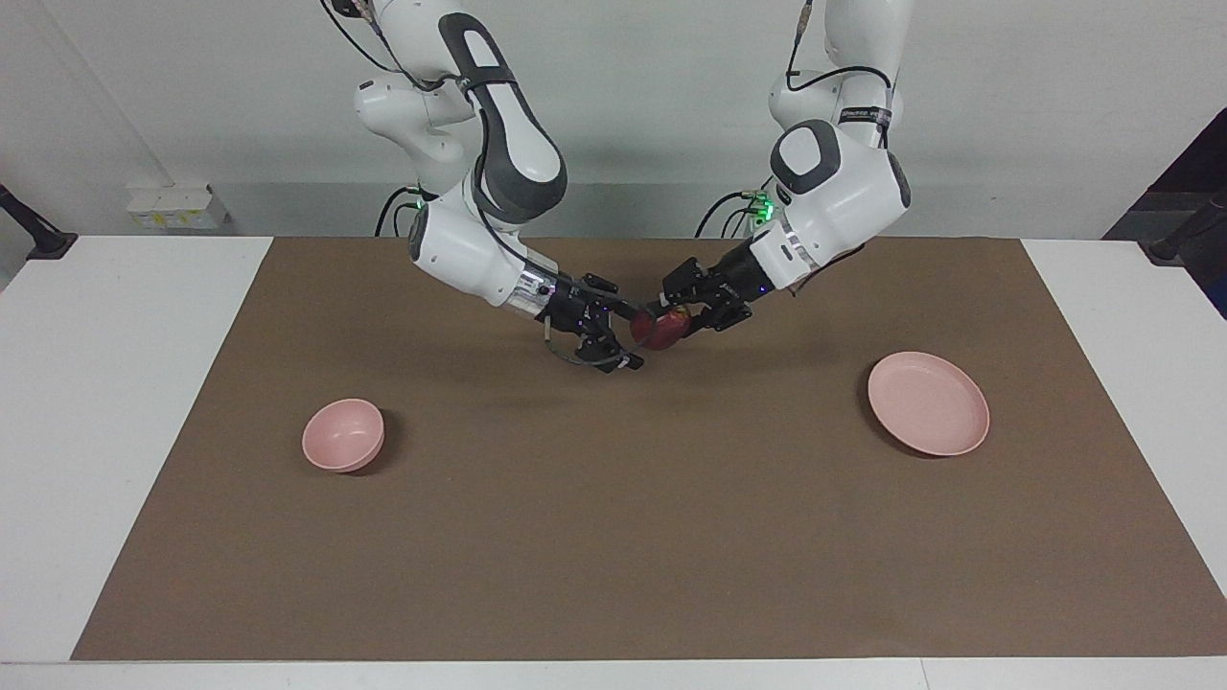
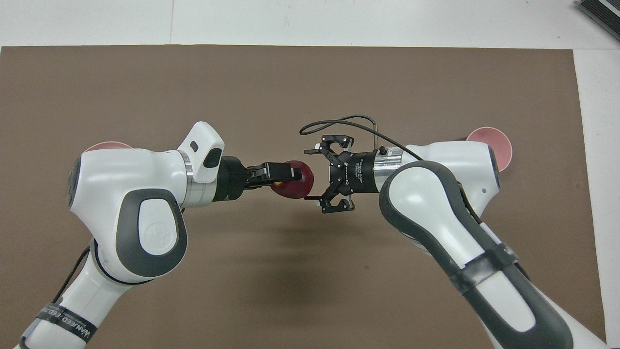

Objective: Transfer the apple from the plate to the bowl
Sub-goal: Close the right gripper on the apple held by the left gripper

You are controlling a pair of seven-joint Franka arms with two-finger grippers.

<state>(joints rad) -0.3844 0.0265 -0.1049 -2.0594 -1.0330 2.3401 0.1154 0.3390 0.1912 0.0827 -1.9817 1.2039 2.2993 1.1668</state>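
Handover in progress, mid-air, over the middle of the worktop. The left hand [image 2: 290,175] is clamped on the apple [image 2: 296,180], fingers narrow about the fruit. The right hand [image 2: 315,174] is spread wide, its fingers either side of the apple's free end — not yet closed on it, as far as the facing view shows.

The plate [image 1: 928,402] lies bare toward the left arm's end; the bowl [image 1: 343,434] stands toward the right arm's end, below and outboard of the right hand.

Recommended practice for this step: the right hand should advance until the apple's widest part sits between its fingers, close fully, and only then should the left hand release. The grip axes should stay crossed, so that fingers do not collide. A round, smooth fruit may roll out of a shallow pinch — a drop would land on the mat [image 1: 613,537], well apart from the bowl.

Surface: brown mat over a white worktop [image 1: 125,402]. A plain white wall stands at the robots' end, with a socket box [image 1: 177,206].
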